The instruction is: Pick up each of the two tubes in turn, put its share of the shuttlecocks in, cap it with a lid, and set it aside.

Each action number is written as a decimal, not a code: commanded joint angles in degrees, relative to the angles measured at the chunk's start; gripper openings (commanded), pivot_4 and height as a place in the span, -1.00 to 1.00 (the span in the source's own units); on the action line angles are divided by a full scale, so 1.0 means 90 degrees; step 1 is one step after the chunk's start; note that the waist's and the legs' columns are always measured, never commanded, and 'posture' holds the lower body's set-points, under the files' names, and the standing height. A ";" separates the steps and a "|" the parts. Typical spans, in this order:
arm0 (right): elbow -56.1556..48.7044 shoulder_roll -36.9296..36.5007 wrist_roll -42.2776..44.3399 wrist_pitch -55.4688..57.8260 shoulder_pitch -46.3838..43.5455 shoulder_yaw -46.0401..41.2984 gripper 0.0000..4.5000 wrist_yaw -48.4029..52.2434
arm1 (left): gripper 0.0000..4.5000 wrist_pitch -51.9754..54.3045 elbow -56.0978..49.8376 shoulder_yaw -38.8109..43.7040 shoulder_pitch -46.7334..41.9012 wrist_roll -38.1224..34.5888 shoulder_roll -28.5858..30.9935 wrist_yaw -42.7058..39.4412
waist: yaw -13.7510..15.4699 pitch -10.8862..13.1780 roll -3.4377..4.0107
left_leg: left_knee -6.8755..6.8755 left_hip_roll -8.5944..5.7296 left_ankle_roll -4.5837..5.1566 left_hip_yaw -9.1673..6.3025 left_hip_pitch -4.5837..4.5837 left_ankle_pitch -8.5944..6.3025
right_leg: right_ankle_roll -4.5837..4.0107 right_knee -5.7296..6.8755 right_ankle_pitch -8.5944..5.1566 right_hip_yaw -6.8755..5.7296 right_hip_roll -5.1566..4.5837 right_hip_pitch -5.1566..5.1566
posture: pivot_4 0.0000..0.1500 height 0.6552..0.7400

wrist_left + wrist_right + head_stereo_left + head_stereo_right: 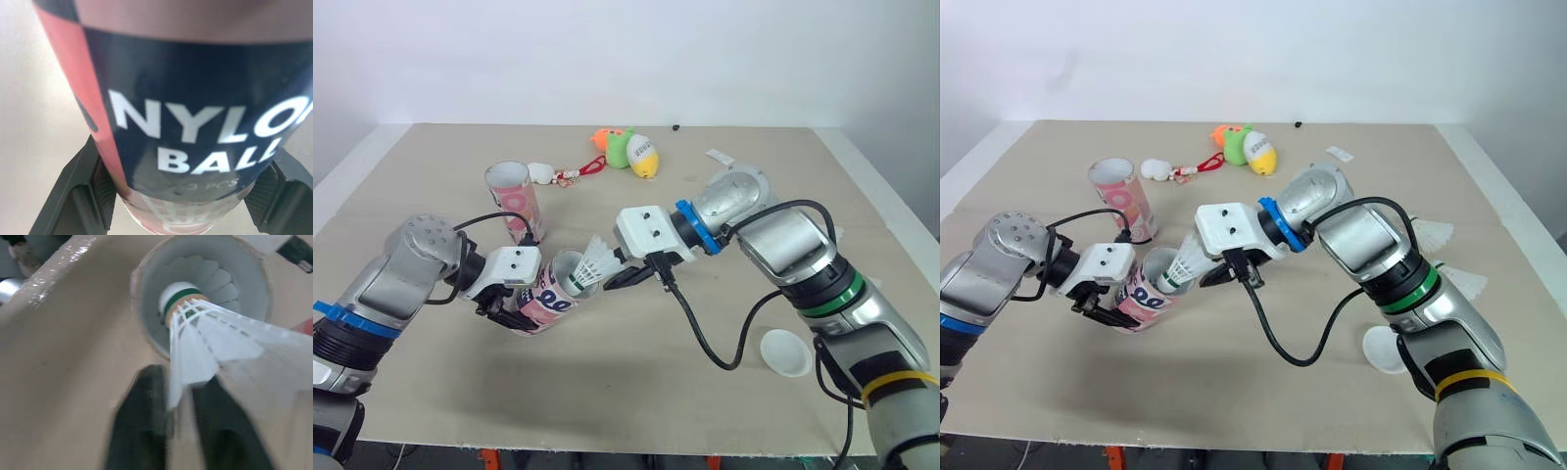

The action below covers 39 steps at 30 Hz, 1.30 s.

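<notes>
The right claw (620,278) pinches a white shuttlecock (596,260) by the edge of its skirt, one black finger (142,431) on either side of the feathers. The green-banded cork tip points away from the claw and sits at the open mouth of a tube (551,290) directly ahead of it. The white feathers of another shuttlecock (215,274) show deeper inside. Facing the right claw from the far end of that tube, the left claw (512,311) is clamped around the pink-and-navy barrel. Its pads (100,188) press against both sides below the words "NYLON BALL", and it holds the tube tilted just above the bench (636,392) with the mouth turned toward the right claw.

Beyond the left claw, a second tube (516,201) stands upright and open on the bench. Behind the right claw, near that arm's forearm, a white lid (785,351) lies flat. Two more shuttlecocks (1430,233) rest farther out on the same side. Well beyond both claws, toward the far edge of the bench, lie some plush toys (631,152) and a small white charm on a red cord (541,173).
</notes>
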 commanded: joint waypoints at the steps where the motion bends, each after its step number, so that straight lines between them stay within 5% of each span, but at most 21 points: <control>1: 0.0002 0.0185 0.0326 0.0026 -0.0221 -0.0365 0.19 0.0268 | 0.32 0.0000 -0.0024 -0.0201 0.0092 0.0129 -0.0018 0.0137 | 0.0000 0.0001 0.0001 | 0.0000 0.0001 0.0001 -0.0001 0.0001 0.0001 | -0.0003 0.0001 0.0001 -0.0002 0.0001 0.0000 | 1.00 0.82; 5: -0.0171 0.0183 0.1097 0.0518 -0.0185 -0.0899 0.94 0.0640 | 0.32 0.0004 -0.0026 -0.0205 0.0093 0.0129 -0.0032 0.0141 | 0.0013 0.0002 0.0003 | 0.0000 0.0002 -0.0002 -0.0021 -0.0002 0.0012 | -0.0018 0.0020 -0.0001 -0.0021 0.0003 -0.0001 | 1.00 0.82; 17: -0.0110 0.0169 0.1796 0.1441 -0.0052 -0.1886 0.94 0.0047 | 0.32 -0.0105 0.0097 -0.0274 0.0039 0.0165 -0.0141 0.0131 | 0.0019 0.0003 0.0004 | 0.0000 -0.0010 -0.0006 -0.0036 -0.0009 0.0015 | -0.0017 0.0021 -0.0008 -0.0037 -0.0014 0.0002 | 1.00 0.82; 20: -0.0102 0.0295 0.1694 0.1694 0.0053 -0.1911 0.59 -0.0426 | 0.32 -0.0115 0.0104 -0.0277 0.0060 0.0164 -0.0144 0.0138 | 0.0017 0.0002 0.0006 | 0.0000 -0.0009 -0.0006 -0.0036 -0.0008 0.0015 | -0.0018 0.0021 -0.0008 -0.0037 -0.0013 0.0002 | 1.00 0.82; 28: 0.0012 0.0611 0.1303 0.1604 0.0082 -0.1394 -0.99 -0.0642 | 0.32 -0.0106 0.0072 -0.0253 0.0086 0.0157 -0.0137 0.0159 | 0.0016 0.0003 0.0007 | 0.0000 -0.0011 -0.0007 -0.0037 -0.0010 0.0015 | -0.0015 0.0025 -0.0013 -0.0036 -0.0010 0.0002 | 1.00 0.82; 39: 0.1246 0.1624 0.0381 0.1108 -0.0728 -0.0017 -0.99 -0.0114 | 0.32 -0.0070 0.0092 -0.0196 0.0106 0.0170 -0.0151 0.0217 | 0.0006 0.0005 0.0011 | 0.0000 -0.0011 -0.0007 -0.0039 -0.0008 0.0015 | -0.0016 0.0033 -0.0016 -0.0037 -0.0006 -0.0001 | 1.00 0.82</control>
